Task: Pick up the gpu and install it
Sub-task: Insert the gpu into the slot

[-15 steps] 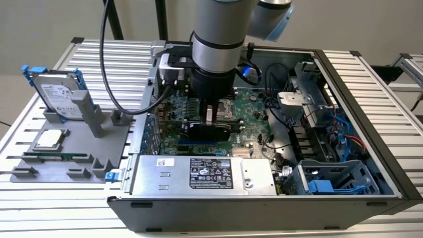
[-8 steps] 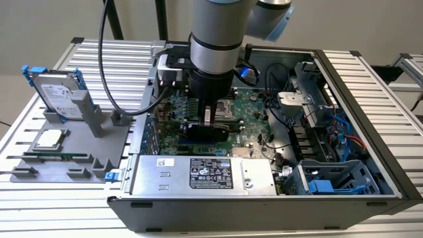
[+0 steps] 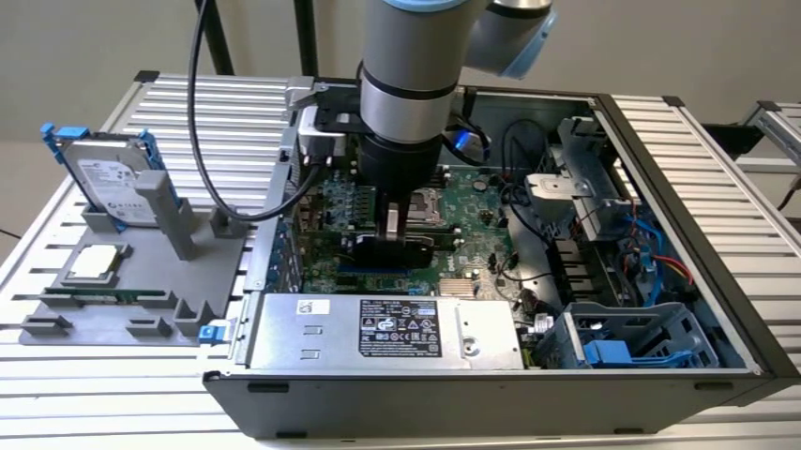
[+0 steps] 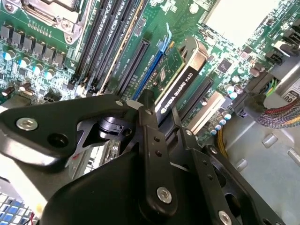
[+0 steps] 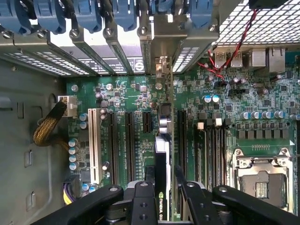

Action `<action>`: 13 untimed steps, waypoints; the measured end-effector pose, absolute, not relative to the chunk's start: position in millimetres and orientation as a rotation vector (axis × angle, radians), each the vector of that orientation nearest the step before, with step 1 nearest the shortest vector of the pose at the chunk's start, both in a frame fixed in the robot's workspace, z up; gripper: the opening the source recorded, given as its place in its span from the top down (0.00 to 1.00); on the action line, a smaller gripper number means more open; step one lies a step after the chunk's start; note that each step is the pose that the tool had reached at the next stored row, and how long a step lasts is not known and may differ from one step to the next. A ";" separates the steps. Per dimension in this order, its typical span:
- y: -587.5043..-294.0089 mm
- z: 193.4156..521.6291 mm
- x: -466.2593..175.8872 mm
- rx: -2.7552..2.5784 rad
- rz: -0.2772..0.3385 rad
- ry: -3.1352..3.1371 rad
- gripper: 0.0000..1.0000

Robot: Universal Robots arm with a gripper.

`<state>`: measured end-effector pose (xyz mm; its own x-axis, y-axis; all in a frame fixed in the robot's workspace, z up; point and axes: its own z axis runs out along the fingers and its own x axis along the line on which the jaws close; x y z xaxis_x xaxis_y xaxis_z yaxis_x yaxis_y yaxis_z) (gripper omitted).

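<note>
Above the motherboard, between slots, the claw grips the gpu upright.

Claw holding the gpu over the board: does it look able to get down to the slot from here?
Probably yes. The claw holds the gpu edge-on just above the motherboard, in line with the long slots. Nothing visible lies between card and slots; actual seating can't be judged.

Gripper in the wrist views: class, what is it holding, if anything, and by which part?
The gripper holds the gpu edge-on by its upper edge, above the motherboard slots.
</note>
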<state>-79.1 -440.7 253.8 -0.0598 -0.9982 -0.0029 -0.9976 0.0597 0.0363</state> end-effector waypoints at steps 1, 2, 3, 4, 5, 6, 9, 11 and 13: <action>-440.8 253.7 -79.1 2.138 -0.044 -2.270 1.00; -440.8 253.7 -79.1 2.138 -0.044 -2.270 1.00; -440.8 253.7 -79.1 2.138 -0.044 -2.270 1.00; -440.8 253.6 -79.1 2.138 -0.044 -2.270 1.00; -440.8 253.5 -79.1 2.138 -0.044 -2.270 1.00; -440.7 253.5 -79.1 2.138 -0.044 -2.270 1.00; -440.7 253.5 -79.1 2.138 -0.044 -2.270 1.00; -440.7 253.5 -79.1 2.138 -0.044 -2.270 1.00; -440.7 253.6 -79.1 2.138 -0.044 -2.270 1.00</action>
<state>-79.1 -440.7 253.6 -0.0598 -0.9982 -0.0031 -0.9976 0.0596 0.0363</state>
